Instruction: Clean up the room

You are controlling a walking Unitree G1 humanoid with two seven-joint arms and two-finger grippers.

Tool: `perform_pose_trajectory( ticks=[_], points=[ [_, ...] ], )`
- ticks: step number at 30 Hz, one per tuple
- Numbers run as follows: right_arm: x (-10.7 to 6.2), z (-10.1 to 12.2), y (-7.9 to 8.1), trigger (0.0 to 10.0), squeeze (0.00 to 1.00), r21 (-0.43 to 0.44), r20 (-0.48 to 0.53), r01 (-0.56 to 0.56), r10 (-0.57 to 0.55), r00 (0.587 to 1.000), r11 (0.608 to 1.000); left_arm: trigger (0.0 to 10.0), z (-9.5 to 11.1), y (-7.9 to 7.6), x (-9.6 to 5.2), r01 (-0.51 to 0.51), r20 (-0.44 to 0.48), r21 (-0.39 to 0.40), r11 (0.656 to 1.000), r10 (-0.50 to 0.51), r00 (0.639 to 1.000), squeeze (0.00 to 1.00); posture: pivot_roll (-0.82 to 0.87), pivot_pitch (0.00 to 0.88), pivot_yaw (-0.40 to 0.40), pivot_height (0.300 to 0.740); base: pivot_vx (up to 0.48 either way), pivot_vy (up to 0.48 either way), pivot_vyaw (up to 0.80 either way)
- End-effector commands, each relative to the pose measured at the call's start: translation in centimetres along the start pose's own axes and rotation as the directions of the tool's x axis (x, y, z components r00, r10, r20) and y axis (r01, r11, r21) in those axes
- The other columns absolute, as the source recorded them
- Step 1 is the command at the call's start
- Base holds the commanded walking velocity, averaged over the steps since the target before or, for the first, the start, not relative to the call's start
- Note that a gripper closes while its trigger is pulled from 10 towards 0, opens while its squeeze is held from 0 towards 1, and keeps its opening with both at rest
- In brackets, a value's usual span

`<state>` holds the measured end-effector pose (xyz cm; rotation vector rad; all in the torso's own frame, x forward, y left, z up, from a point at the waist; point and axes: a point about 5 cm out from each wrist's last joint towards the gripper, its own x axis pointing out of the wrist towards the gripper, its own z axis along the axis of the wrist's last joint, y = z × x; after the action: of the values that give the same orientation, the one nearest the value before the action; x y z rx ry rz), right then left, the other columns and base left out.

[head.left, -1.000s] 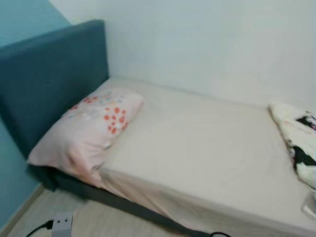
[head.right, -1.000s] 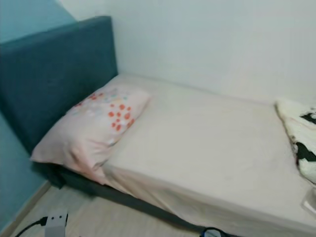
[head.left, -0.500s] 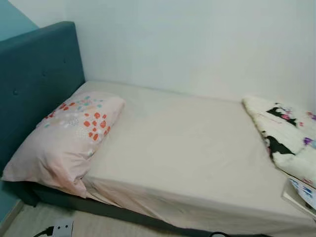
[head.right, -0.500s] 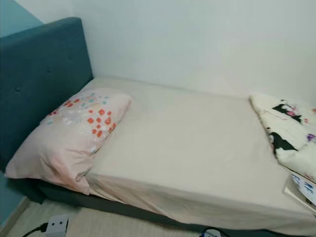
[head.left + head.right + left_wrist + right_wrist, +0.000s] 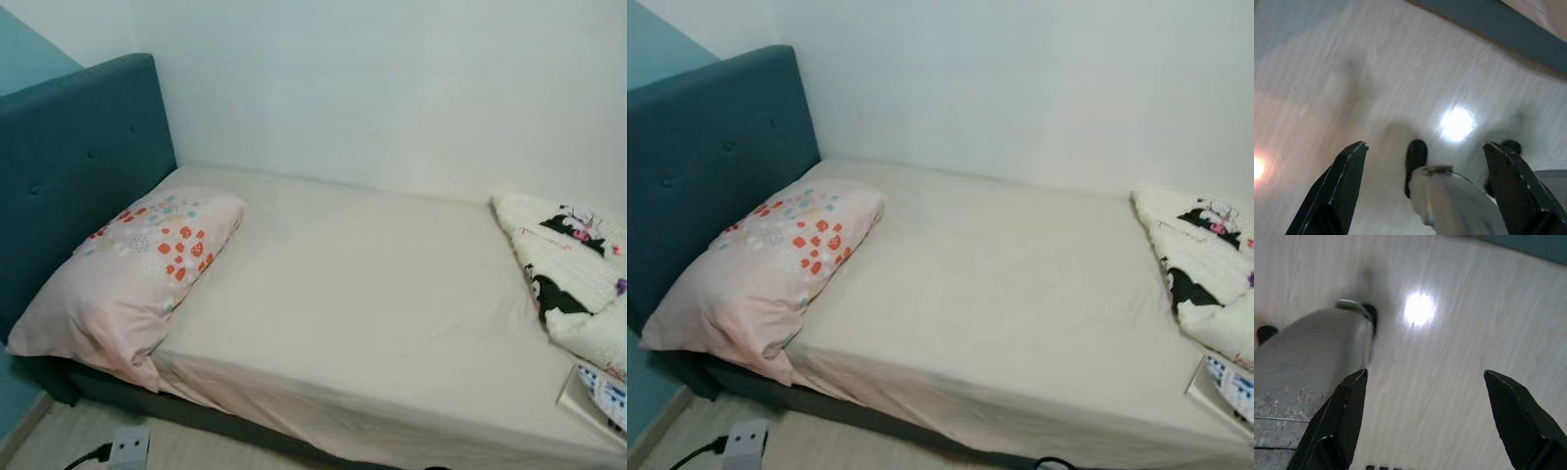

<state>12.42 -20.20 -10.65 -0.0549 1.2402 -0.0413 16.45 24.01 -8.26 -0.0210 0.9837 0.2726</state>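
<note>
A bed [image 5: 372,323] with a cream sheet stands against the white wall. A pink pillow [image 5: 132,269] with orange and blue dots lies at its left end, by the teal headboard [image 5: 69,166]. A crumpled white blanket [image 5: 578,284] with black and pink prints is bunched at the bed's right end. My left gripper [image 5: 1425,161] hangs open over the pale wooden floor. My right gripper [image 5: 1425,391] also hangs open above the floor, with nothing between its fingers.
A white part of the robot with a black cord shows in front of the bed's left corner. A white box with blue print [image 5: 600,392] sits at the bed's right front edge. The robot's silver leg [image 5: 1298,377] stands close to the right gripper.
The camera has turned right and then steadied, so the bed now sits more centred and more of the blanket shows. The things on the bed have not moved.
</note>
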Motion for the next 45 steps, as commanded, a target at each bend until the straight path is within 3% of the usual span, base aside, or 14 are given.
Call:
perform_pose_trajectory(
  ticks=[1,38,45],
  points=[
    [0.0,-0.2,0.2,10.0,0.0,0.005,-0.006,-0.008,0.008,1.0,1.0,10.0,-0.5,-0.3,0.0,0.005,-0.023,0.003,1.0,-0.005,1.0,0.0,0.11,0.0,-0.033,0.74,0.0,-0.48,0.0],
    [0.0,0.1,0.6,10.0,0.0,0.041,0.021,-0.032,0.031,0.999,0.999,10.0,-0.6,-0.9,0.0,0.032,-0.037,0.027,0.999,-0.031,0.999,0.0,0.09,0.0,-0.02,0.74,0.0,-0.48,0.0],
    [0.0,3.1,1.4,10.0,0.0,0.156,0.15,-0.118,0.094,0.984,0.981,10.0,-0.9,-0.7,-0.1,0.02,-0.04,0.011,1.0,-0.019,0.999,0.0,0.09,0.0,-0.024,0.74,0.0,-0.343,0.0]
  ],
)
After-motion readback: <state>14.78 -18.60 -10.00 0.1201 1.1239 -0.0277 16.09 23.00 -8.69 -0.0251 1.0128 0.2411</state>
